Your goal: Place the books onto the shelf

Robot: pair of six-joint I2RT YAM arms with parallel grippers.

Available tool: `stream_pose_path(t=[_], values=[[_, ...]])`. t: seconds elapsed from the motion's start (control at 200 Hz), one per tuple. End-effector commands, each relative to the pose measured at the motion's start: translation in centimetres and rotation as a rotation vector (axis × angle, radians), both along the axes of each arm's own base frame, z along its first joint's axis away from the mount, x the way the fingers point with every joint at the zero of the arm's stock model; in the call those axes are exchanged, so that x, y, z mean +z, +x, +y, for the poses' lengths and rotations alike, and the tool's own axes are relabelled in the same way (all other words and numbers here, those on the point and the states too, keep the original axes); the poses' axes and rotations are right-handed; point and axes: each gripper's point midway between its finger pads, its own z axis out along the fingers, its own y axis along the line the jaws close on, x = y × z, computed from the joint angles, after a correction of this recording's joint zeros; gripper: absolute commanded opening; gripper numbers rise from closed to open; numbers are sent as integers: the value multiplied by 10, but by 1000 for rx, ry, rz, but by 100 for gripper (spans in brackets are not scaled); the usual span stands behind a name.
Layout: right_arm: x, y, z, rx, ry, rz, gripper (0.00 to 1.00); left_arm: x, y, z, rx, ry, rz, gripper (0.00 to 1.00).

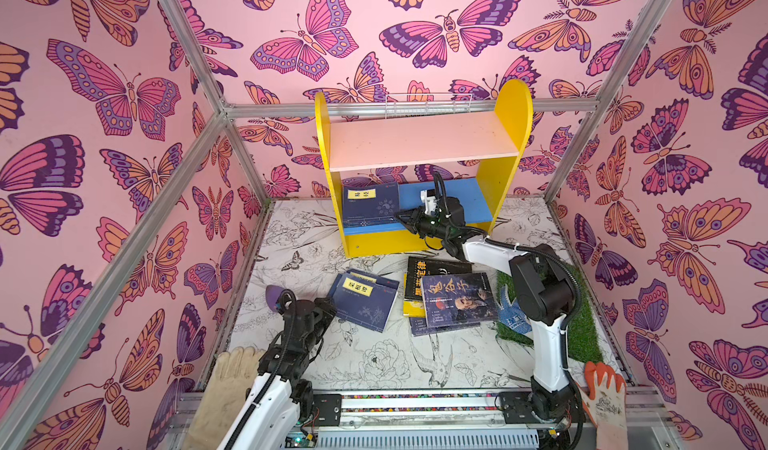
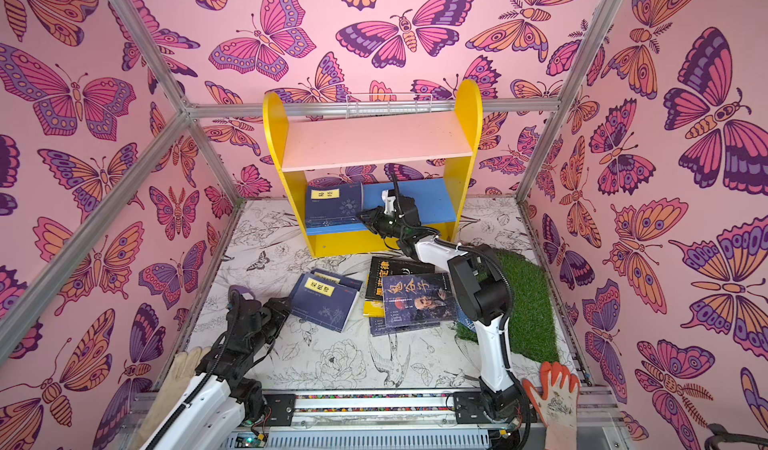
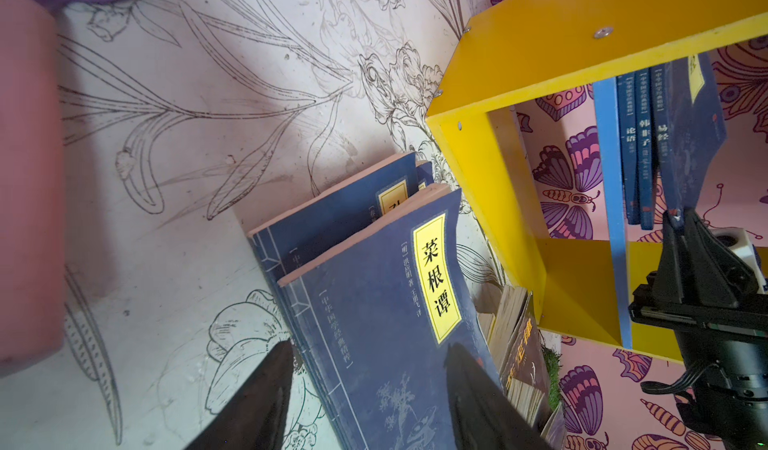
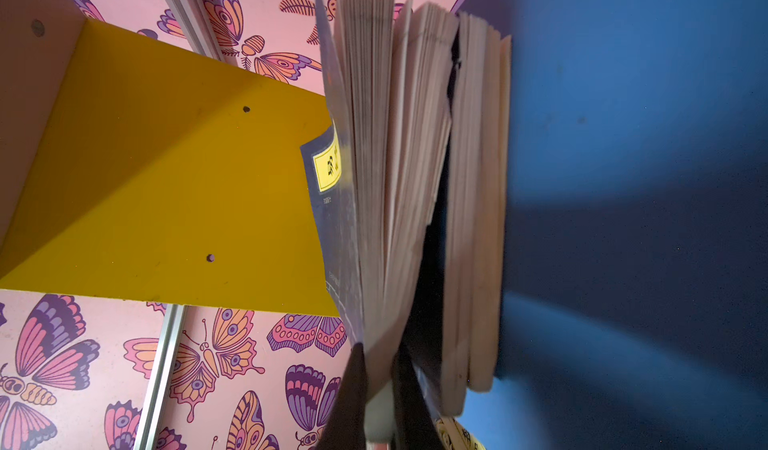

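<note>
right gripper point(image 1: 402, 218) pinches 易经 book point(image 1: 370, 207) on the shelf point(image 1: 505, 169); floor book point(image 1: 365, 304) reads 菜根谭.

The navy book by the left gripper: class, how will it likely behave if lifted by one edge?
Probably floppy: the navy book is a thin paperback whose cover curves. Its pages may fan open, as those of the shelf book do in the right gripper. It may slide, lying askew on a second book.

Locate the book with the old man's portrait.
In both top views the portrait book tops the pile right of centre, in front of the shelf, beside the grass mat.
</note>
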Motion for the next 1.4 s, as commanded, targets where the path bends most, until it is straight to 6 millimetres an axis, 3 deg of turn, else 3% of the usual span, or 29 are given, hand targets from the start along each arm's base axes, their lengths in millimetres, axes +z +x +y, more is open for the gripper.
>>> stream_pose_path(t=[0.0,0.316,0.646,0.701,0.867,1.097,1.237,1.398], values=[[6,-8,1,35,8,0,0,-13,-6,0,-7,5,38,61],[-1,2,6,44,-47,23,0,-16,-6,0,-5,5,48,62],[4,11,11,23,-108,20,7,-16,-5,-1,-8,-1,52,62],[3,11,10,20,-125,22,11,-16,-4,-1,-9,0,52,62],[3,10,7,2,-202,17,38,-15,-4,-1,-10,-3,52,62],[8,7,-14,-45,-431,-36,58,-14,-4,-2,-10,-3,50,62],[9,4,-34,-69,-618,-97,64,-14,-4,-2,-10,-3,50,62],[16,-3,-46,-60,-703,-149,63,-15,-4,-2,-12,-1,52,62]])
